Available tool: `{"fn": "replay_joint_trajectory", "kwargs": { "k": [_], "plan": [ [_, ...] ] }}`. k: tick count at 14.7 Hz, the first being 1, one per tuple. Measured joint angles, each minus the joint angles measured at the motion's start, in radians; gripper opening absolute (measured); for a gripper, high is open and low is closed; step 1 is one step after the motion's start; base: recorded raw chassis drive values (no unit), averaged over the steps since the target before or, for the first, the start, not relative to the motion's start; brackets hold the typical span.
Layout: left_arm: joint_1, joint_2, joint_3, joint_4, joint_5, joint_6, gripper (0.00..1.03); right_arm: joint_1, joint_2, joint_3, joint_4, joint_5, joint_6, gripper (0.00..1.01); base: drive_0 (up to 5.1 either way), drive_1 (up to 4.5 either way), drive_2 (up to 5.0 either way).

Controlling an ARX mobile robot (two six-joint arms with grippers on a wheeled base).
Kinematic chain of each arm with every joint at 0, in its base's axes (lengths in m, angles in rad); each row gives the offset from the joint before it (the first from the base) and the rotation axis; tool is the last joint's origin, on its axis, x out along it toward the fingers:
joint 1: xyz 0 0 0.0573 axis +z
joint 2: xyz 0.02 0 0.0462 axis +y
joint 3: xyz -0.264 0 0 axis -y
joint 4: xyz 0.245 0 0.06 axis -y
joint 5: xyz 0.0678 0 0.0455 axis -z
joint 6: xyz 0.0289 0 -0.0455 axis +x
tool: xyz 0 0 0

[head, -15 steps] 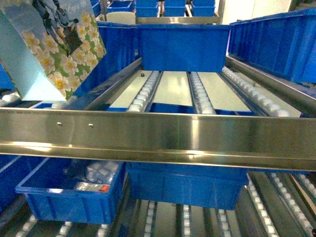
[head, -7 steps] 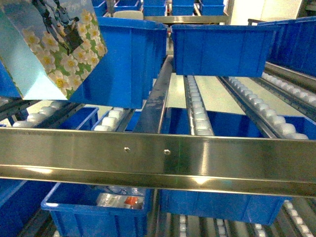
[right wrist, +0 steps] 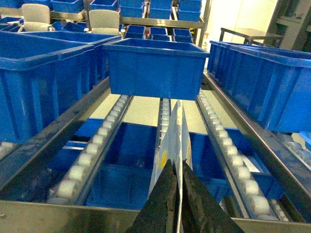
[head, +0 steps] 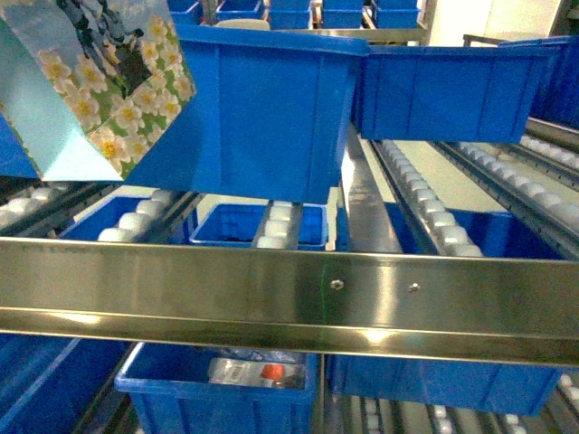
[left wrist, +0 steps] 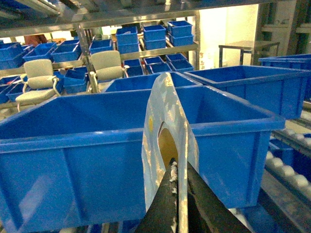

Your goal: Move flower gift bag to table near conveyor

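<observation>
The flower gift bag (head: 99,90), pale blue with white and yellow blossoms, hangs tilted at the head view's top left, in front of a big blue bin (head: 262,108). My left gripper (left wrist: 179,167) is shut on the bag's upper edge (left wrist: 167,126), seen edge-on. My right gripper (right wrist: 178,165) is shut on a thin pale sheet (right wrist: 172,131) with a yellow spot, above the conveyor (right wrist: 97,141). I cannot tell whether that sheet belongs to the same bag. Neither gripper shows in the head view. The table is out of view.
A shiny steel rail (head: 289,289) crosses the head view in front. Behind it slope lanes of white rollers (head: 425,208) carrying blue bins (head: 452,90). A lower bin (head: 217,384) holds packets. Shelves of bins and two chairs (left wrist: 39,80) stand far back.
The conveyor, rail and bins have slid rightward across the head view, and the big blue bin now fills the upper middle. The bag keeps its place at top left.
</observation>
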Motion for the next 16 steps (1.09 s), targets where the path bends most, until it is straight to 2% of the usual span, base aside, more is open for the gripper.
{"fn": "replay_joint_trajectory", "kwargs": {
  "k": [16],
  "plan": [
    [0.0,-0.002,0.0,-0.003,0.0,0.0,0.02,0.0,-0.003,0.0,-0.002,0.0,0.0,0.03,-4.4,0.42,4.2]
  ]
}}
